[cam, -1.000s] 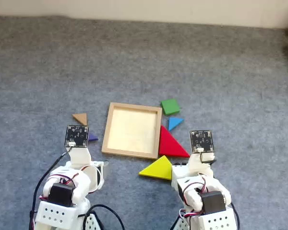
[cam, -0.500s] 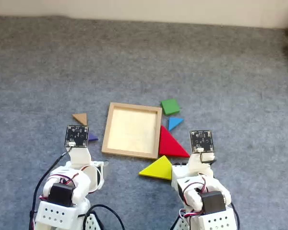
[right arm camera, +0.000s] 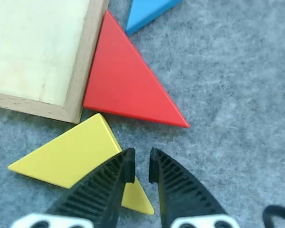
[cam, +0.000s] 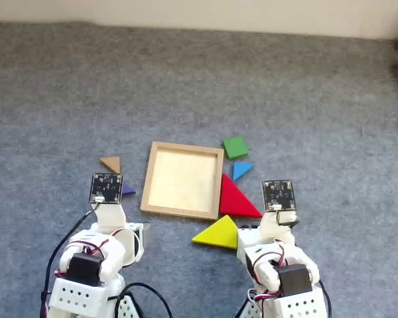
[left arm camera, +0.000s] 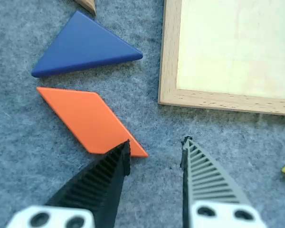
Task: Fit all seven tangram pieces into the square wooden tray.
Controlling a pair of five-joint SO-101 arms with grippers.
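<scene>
The square wooden tray (cam: 183, 180) lies empty mid-table. On its right lie a green square (cam: 235, 147), a light blue triangle (cam: 241, 170), a red triangle (cam: 236, 198) and a yellow triangle (cam: 219, 233). On its left lie a tan triangle (cam: 111, 163) and a dark blue triangle (cam: 127, 191). My left gripper (left arm camera: 156, 151) stands open just off the corner of an orange parallelogram (left arm camera: 90, 121), near the tray's rim (left arm camera: 170, 66). My right gripper (right arm camera: 140, 161) is slightly open and empty, above the yellow triangle's (right arm camera: 71, 154) edge, with the red triangle (right arm camera: 123, 85) beyond it.
Grey carpet covers the whole table. Both arm bases sit at the near edge, the left arm (cam: 106, 218) by the tray's left corner and the right arm (cam: 278, 218) beside the yellow triangle. Open carpet stretches beyond the tray and to both sides.
</scene>
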